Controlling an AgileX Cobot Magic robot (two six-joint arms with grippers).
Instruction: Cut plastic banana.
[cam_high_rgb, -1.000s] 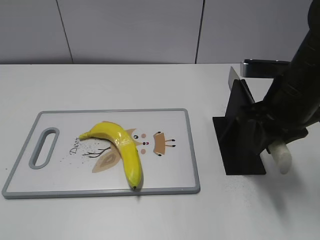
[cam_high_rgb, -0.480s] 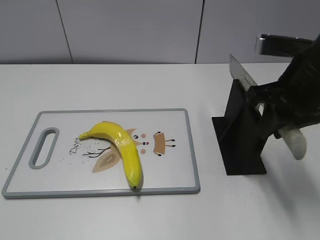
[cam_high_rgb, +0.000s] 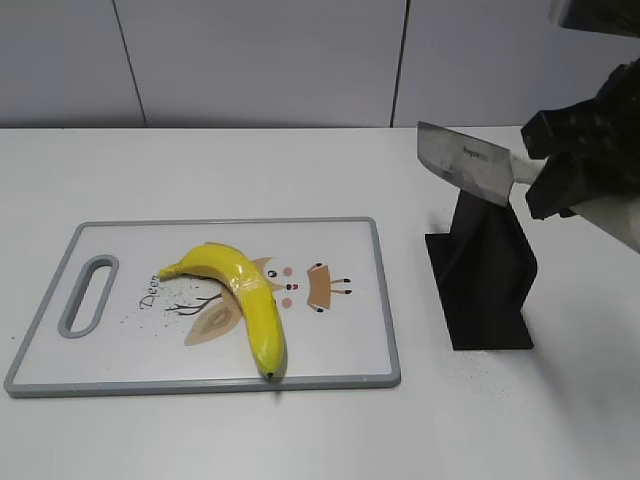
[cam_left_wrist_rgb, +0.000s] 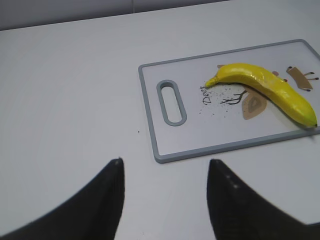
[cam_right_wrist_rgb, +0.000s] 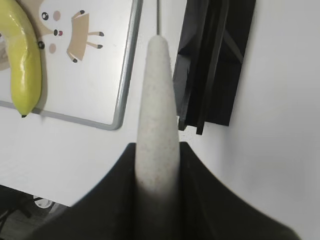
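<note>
The plastic banana lies whole on the white cutting board, stem to the left, dark tip near the front edge. It also shows in the left wrist view and the right wrist view. My right gripper is shut on the pale handle of a cleaver, whose blade hangs in the air above the black knife stand, right of the board. My left gripper is open and empty over bare table, left of the board's handle end.
The cutting board has a grey rim and a slot handle at its left end. The black knife stand also shows in the right wrist view, right of the board. A grey wall runs behind the table.
My right gripper has drawn the cleaver up out of the black stand and lifted it; the blade now points left above the stand. The banana and the board have not moved.
</note>
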